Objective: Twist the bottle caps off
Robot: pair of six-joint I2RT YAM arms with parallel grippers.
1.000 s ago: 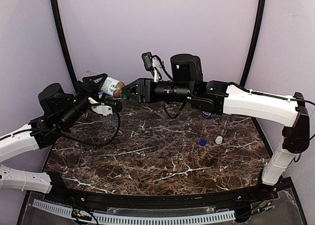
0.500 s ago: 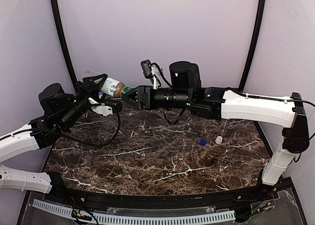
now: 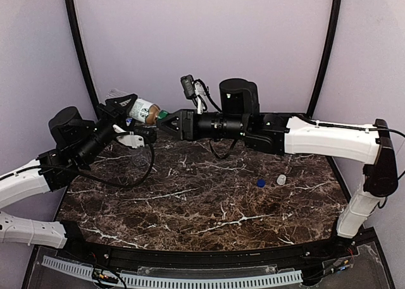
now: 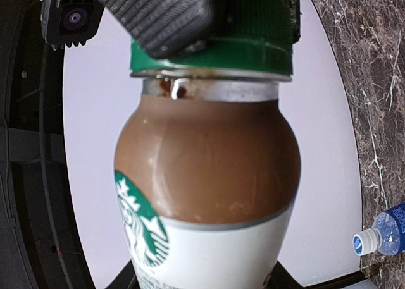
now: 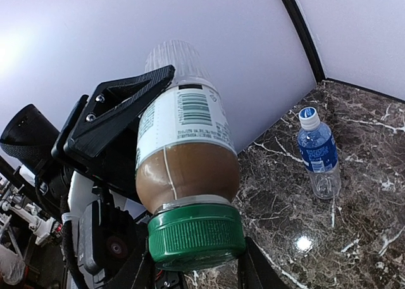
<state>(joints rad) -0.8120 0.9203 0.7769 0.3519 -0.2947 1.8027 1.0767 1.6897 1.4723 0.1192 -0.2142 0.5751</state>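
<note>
**Short brown bottle held off the desk between both claws, cap end gripped**

The left claw (image 3: 136,115) was clamped on the body of the short bottle (image 3: 144,110) with brown contents, holding it tilted in the air above the back-left corner of the desk (image 3: 190,207). Its green cap (image 5: 195,235) pointed toward the right arm. The right claw (image 3: 168,121) had its two fingers pressed against opposite sides of that cap, which was on the neck. A blue-labelled bottle (image 5: 318,155), its white cap (image 5: 309,118) fitted, sat on the desk near the back wall, clear of both claws, standing upright. A loose blue cap (image 3: 261,183) and a loose white cap (image 3: 281,179) lay just beside each other on the right of the desk, well apart from the held bottle. A black cable (image 3: 149,169) looped beneath the left claw.
</note>
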